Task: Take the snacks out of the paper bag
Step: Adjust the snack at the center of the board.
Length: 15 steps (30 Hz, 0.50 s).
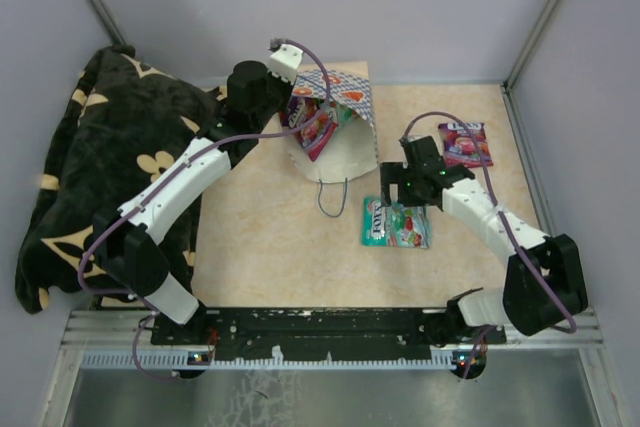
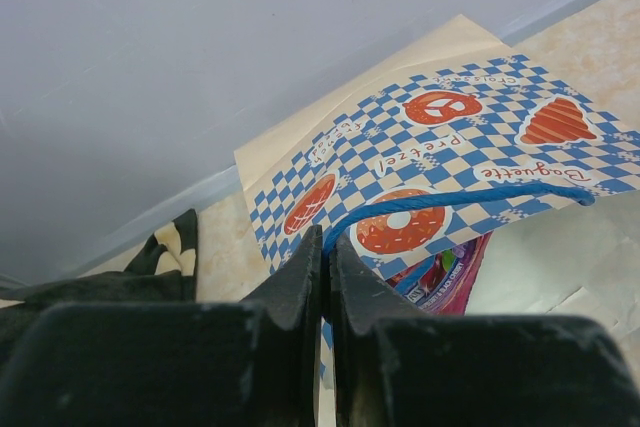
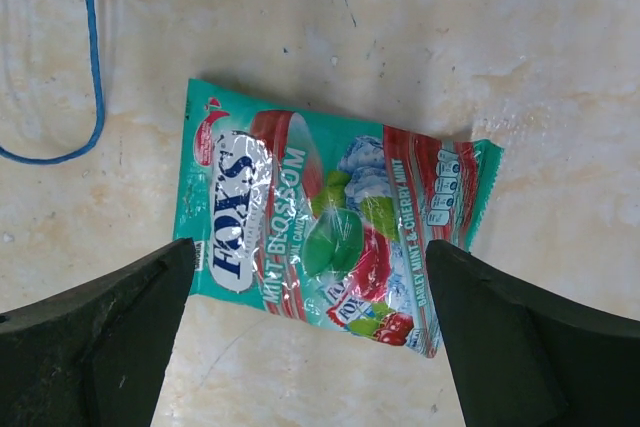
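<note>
From above, we judge the job partly done. Two snacks are out on the table [image 1: 270,247]: a teal packet [image 1: 396,224] just in front of the bag [image 1: 340,152], and a purple-pink packet [image 1: 466,143] farther right, well apart from the bag. The bag lies tipped near the table's far edge with its mouth held up, and at least one pink packet [image 1: 318,129] shows inside, so some emptying is left. The left gripper [image 1: 290,97] is at the bag's raised rim, and the right gripper [image 1: 405,192] hangs over the teal packet. A black floral blanket [image 1: 80,167] is heaped at the left, soft and plush.

At the left wrist, the left gripper [image 2: 328,247] has its fingers [image 2: 300,277] pressed together, pinching the bag's thin blue string handle [image 2: 450,202] at the rim. The bag [image 2: 450,137] is matte cream paper with a crisp blue-and-white check and orange-red bakery motifs. Under the rim a glossy packet edge [image 2: 445,277] peeks out.

At the right wrist, the right gripper [image 3: 305,247] is spread wide and holds nothing. Its fingers [image 3: 100,337] flank the teal packet [image 3: 330,237] without touching it. The packet lies flat and crinkled, with a shiny film that catches the light. The table is a pale, mottled, stone-look surface, and a loop of blue handle [image 3: 95,77] trails at the upper left.
</note>
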{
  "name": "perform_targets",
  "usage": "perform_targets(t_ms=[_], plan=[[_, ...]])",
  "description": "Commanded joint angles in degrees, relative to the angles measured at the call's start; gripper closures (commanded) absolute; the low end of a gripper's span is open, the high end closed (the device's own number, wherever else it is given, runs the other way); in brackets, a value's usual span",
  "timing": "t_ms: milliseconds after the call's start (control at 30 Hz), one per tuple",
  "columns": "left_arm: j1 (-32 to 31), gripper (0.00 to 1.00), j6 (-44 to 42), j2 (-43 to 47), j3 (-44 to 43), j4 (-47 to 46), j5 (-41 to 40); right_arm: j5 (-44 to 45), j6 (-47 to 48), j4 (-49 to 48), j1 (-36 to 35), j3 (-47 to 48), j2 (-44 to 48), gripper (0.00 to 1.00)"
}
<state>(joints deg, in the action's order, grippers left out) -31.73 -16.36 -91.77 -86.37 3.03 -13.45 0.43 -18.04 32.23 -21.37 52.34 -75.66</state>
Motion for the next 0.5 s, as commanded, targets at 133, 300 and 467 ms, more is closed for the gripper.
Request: perform_targets(t_ms=[133,300,467], plan=[[0.51,0.92,-0.37,0.21,-1.60,-0.21,-0.38,10.55,5.80,6.00,-6.05,9.53,-8.55,0.01],[0.47,0.92,-0.94,1.19,-0.51,-0.63,-0.95,7.42,8.17,6.62,-6.41,6.31,-12.73,0.01],[0.52,0.92,-0.95,1.14,-0.55,-0.68,-1.02,7.28,3.36,4.95,-6.29,3.21,-15.91,0.01]])
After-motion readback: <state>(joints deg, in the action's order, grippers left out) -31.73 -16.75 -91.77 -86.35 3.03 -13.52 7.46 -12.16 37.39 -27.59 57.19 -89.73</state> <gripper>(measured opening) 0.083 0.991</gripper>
